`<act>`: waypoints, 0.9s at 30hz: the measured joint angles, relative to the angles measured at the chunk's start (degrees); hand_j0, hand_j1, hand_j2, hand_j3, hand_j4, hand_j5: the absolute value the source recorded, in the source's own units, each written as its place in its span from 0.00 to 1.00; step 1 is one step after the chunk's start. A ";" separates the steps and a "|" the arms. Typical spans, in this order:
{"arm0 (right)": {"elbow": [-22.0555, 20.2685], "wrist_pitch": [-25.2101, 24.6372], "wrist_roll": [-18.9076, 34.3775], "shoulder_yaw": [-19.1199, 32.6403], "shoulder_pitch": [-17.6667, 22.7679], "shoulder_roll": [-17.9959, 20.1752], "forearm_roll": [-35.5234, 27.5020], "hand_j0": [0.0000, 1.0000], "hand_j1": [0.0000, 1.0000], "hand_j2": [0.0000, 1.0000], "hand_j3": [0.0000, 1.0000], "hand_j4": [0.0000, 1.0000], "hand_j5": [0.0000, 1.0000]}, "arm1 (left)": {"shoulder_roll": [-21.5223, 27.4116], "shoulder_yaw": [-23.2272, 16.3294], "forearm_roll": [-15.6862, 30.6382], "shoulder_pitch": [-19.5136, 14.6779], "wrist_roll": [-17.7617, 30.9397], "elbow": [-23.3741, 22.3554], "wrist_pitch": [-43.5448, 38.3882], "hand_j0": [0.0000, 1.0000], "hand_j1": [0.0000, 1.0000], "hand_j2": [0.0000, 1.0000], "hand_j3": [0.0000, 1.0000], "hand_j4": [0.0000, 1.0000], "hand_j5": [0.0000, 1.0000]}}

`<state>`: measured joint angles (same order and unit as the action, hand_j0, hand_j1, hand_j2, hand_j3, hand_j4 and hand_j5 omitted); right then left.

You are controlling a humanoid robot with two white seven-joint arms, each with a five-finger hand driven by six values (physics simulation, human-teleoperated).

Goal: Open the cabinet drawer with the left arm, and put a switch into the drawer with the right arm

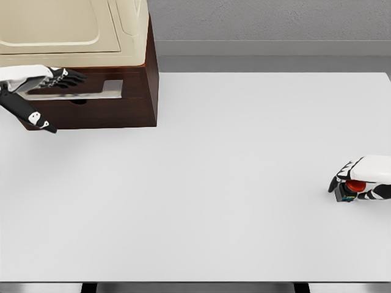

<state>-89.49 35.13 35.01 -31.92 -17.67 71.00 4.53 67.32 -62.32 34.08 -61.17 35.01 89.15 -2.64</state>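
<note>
We see our left hand [43, 91] at the dark wooden cabinet drawer [91, 97], fingers stretched flat along its metal handle [79, 91], thumb hanging below. Far across the white table [214, 183], at its right edge, our right hand [361, 180] curls around the red-buttoned switch [349, 189]

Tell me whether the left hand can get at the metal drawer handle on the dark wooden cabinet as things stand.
Probably yes. The left hand is already at the silver metal drawer handle on the dark brown wooden cabinet, fingers extended toward it, and nothing stands between them. Whether the fingers touch it cannot be told.
</note>
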 measured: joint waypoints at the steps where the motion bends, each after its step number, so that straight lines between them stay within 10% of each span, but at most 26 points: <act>1: 0.01 0.00 0.00 0.00 0.00 0.00 0.00 0.59 0.59 0.59 0.59 0.59 0.59 | -0.01 0.08 0.00 0.00 0.00 -0.01 0.00 1.00 1.00 1.00 1.00 1.00 1.00; 27: 0.11 0.03 0.01 1.88 -4.13 -0.64 0.04 0.49 0.49 0.49 0.49 0.49 0.49 | 0.08 0.73 0.99 2.20 -0.18 0.39 0.06 1.00 1.00 1.00 1.00 1.00 1.00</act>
<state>-89.38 35.15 35.02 -30.04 -21.79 70.37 4.58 67.40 -61.59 35.07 -58.98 34.83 89.54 -2.58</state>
